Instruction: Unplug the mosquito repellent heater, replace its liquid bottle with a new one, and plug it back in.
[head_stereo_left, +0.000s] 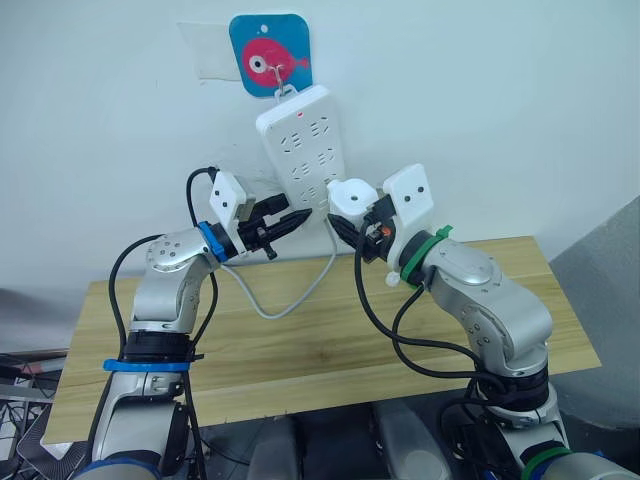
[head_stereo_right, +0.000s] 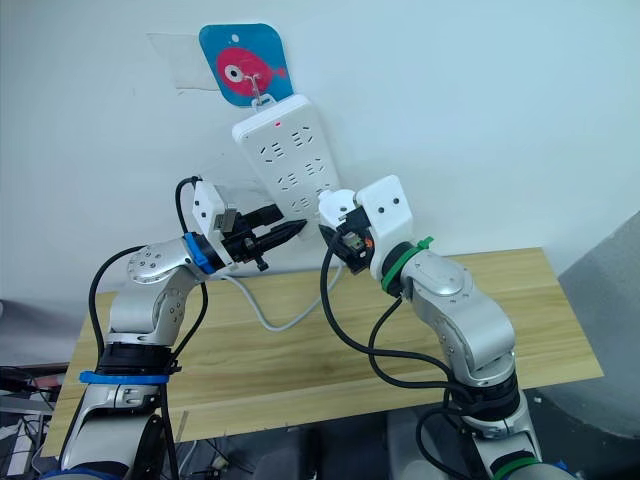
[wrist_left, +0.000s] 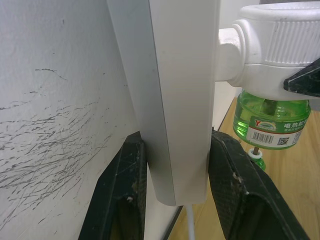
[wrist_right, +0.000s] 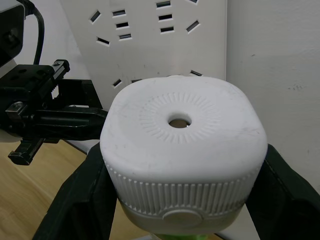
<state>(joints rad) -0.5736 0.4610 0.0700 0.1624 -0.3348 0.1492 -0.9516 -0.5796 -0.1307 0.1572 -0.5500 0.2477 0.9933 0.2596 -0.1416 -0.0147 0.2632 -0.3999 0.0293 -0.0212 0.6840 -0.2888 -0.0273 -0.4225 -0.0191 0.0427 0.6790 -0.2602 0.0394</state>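
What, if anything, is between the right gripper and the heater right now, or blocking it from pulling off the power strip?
Nothing visible. The right gripper already has its fingers on both sides of the heater, which is plugged into the power strip. The left gripper clamps the strip's lower edge from the other side, clear of the heater's way out.

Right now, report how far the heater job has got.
Nothing looks finished: the heater is still plugged into the power strip, with a green bottle still screwed in underneath. In hand: the left gripper clamps the strip's lower end to steady it, and the right gripper grips the heater's sides, apparently ready to pull. Left: unplugging, swapping bottles, plugging back in.
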